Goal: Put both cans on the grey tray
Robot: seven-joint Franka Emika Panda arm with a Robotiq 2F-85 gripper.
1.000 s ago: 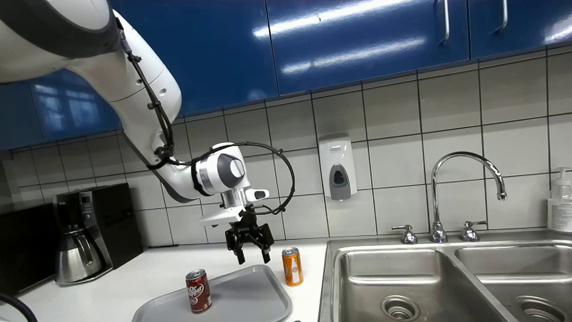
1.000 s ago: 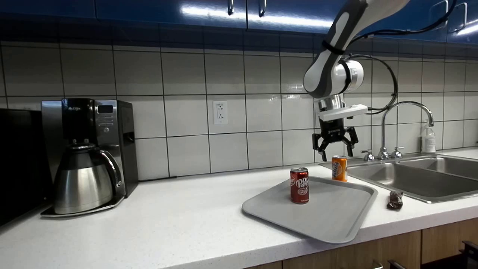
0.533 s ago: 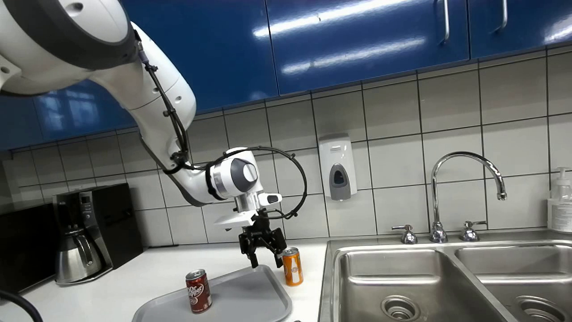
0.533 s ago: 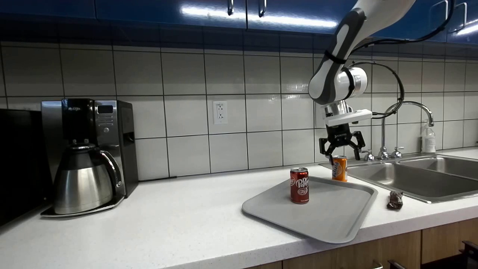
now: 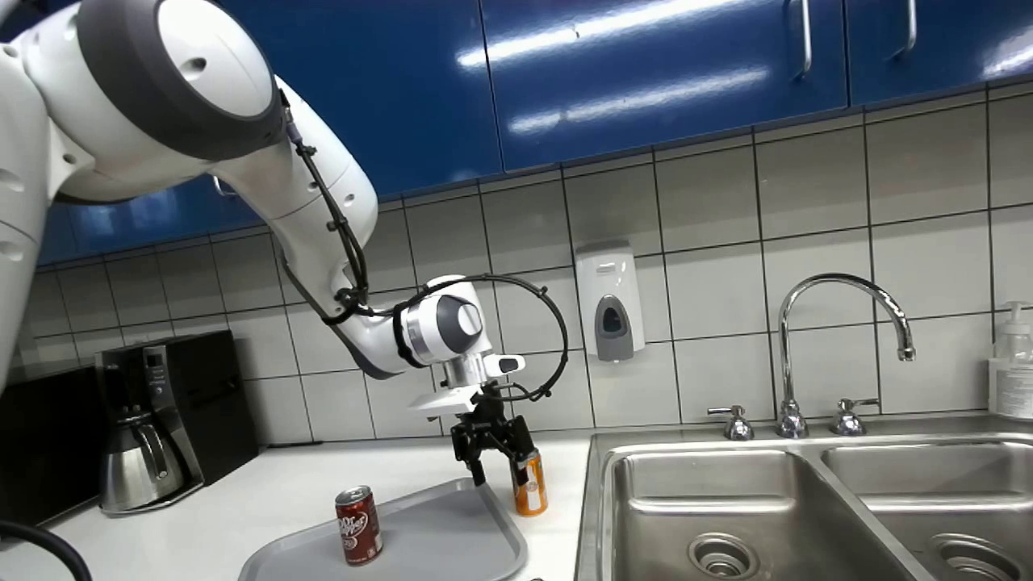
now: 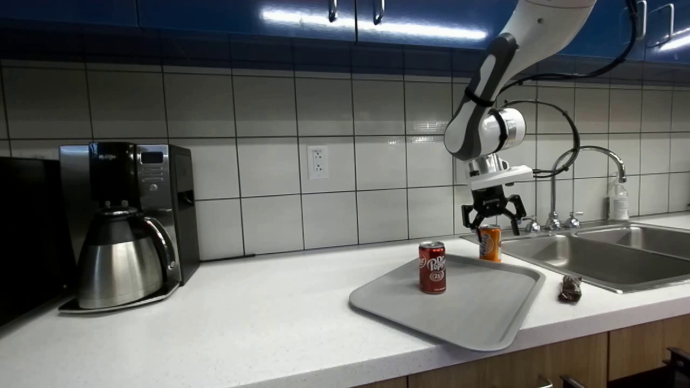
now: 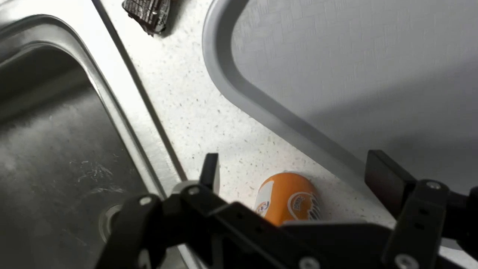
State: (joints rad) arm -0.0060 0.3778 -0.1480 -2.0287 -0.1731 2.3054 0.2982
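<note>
Pincer (image 6: 497,233) spread wide; orange can (image 7: 285,196) (upright) close by, apparently between 2 fingers (image 7: 388,183).

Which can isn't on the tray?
The orange drink can, on the white counter beside the grey tray; the red Dr Pepper can stands on the tray.

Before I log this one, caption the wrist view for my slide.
Open gripper framing the partly hidden orange can on the counter between steel sink and grey tray.
</note>
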